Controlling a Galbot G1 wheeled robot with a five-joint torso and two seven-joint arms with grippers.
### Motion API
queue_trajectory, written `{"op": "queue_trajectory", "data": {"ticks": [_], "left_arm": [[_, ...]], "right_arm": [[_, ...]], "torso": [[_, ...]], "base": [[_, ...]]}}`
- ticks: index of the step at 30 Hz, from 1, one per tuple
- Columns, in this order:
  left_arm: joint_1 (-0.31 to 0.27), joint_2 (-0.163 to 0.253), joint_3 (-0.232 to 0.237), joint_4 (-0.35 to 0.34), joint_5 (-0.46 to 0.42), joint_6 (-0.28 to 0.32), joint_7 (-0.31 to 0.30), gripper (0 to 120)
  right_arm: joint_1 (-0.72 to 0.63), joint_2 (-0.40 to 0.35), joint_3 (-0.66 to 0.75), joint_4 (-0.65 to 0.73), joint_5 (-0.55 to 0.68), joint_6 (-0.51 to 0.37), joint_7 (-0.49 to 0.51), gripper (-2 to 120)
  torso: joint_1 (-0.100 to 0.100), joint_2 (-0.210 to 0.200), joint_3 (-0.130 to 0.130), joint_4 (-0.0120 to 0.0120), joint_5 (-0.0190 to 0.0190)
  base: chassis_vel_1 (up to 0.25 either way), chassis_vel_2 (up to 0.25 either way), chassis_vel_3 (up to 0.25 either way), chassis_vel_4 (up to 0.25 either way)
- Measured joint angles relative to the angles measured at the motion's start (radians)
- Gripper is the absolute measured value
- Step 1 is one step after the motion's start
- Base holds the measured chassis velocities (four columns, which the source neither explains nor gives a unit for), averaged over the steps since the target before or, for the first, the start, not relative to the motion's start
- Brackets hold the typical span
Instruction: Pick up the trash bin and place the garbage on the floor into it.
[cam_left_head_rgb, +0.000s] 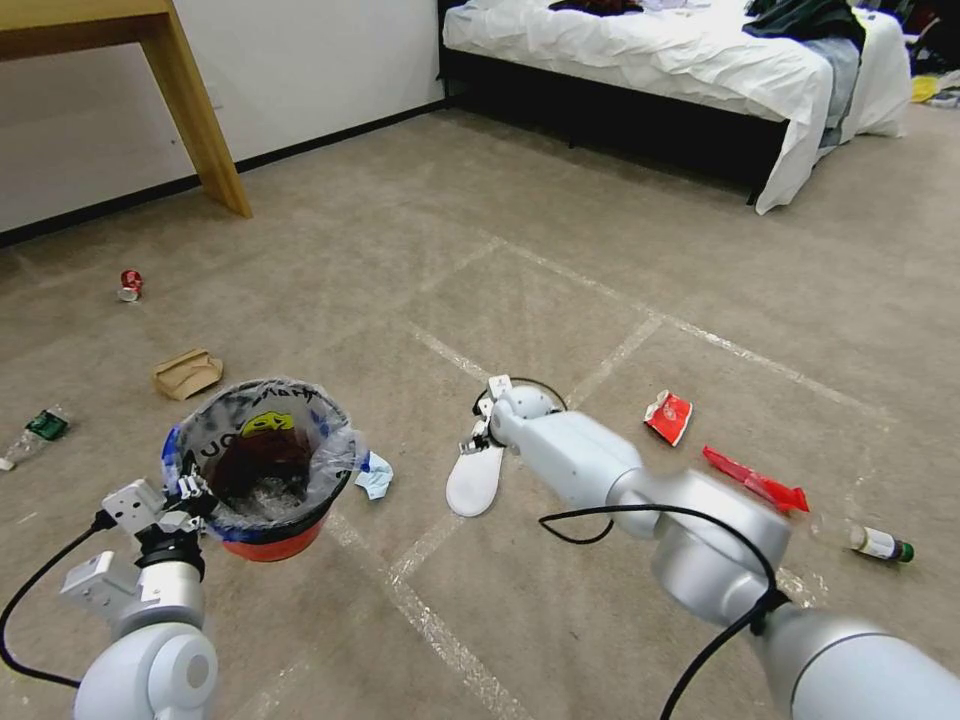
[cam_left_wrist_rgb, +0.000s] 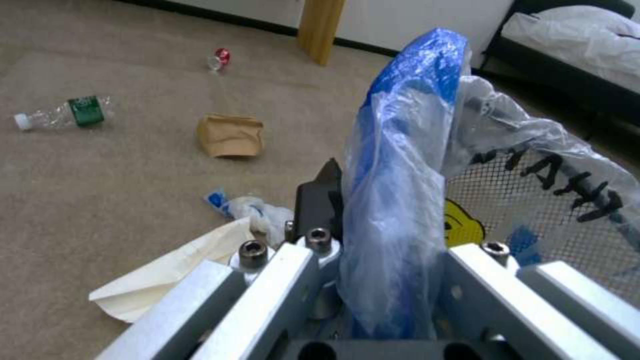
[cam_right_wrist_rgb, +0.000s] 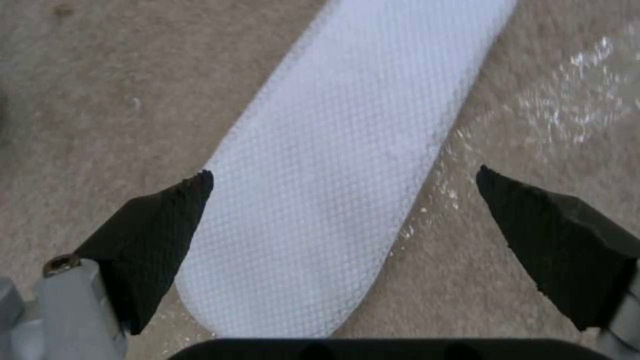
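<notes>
Foam piece (cam_right_wrist_rgb: 333, 185), white and oblong with a fine grid texture, lies flat on the carpet at about 6 o'clock in the head view, directly under the right gripper (cam_right_wrist_rgb: 343, 200), whose pads (cam_right_wrist_rgb: 160, 230) stand wide apart, one on each long side and not yet touching it. It looks very light, thin and a little springy, so I judge it will bend, not break; the best hold is across its narrow width near the rounded end, with a gentle squeeze, because a flat piece on carpet can slide away from one pad. The bin (cam_left_head_rgb: 262, 470), red with a plastic bag (cam_left_wrist_rgb: 400, 200) as liner, is at about 8 o'clock, and the left gripper (cam_left_head_rgb: 190, 492) is clamped on its rim through the bag. This liner is slippery and soft, so the hold may creep. Other litter, a carton (cam_left_head_rgb: 186, 373), a can (cam_left_head_rgb: 130, 284) and bottles (cam_left_head_rgb: 868, 541), lies well apart.
</notes>
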Motion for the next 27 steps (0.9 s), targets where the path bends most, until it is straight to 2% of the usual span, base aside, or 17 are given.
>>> {"op": "queue_trajectory", "data": {"ticks": [5, 12, 27], "left_arm": [[0.004, -0.01, 0.02, -0.001, 0.017, 0.0, 0.002, 4], [0.01, -0.015, 0.032, 0.002, 0.032, -0.005, 0.009, 4], [0.012, -0.013, 0.034, 0.017, 0.035, -0.009, 0.013, 4]], "right_arm": [[-0.031, 0.013, 0.093, -0.025, -0.025, 0.037, 0.017, 100], [-0.06, 0.016, 0.135, -0.036, -0.064, 0.066, 0.02, 100], [-0.084, 0.014, 0.226, -0.145, -0.199, 0.172, -0.088, 100]], "torso": [[0.0, 0.0, 0.0, 0.0001, 0.0002], [0.0, 0.0, 0.0, 0.0, 0.0002], [0.0, 0.0, 0.0, 0.0, 0.0002]], "base": [[0.0, 0.0, 0.0, 0.0], [0.0, 0.0, 0.0, 0.0], [0.0, 0.0, 0.0, 0.0]]}}
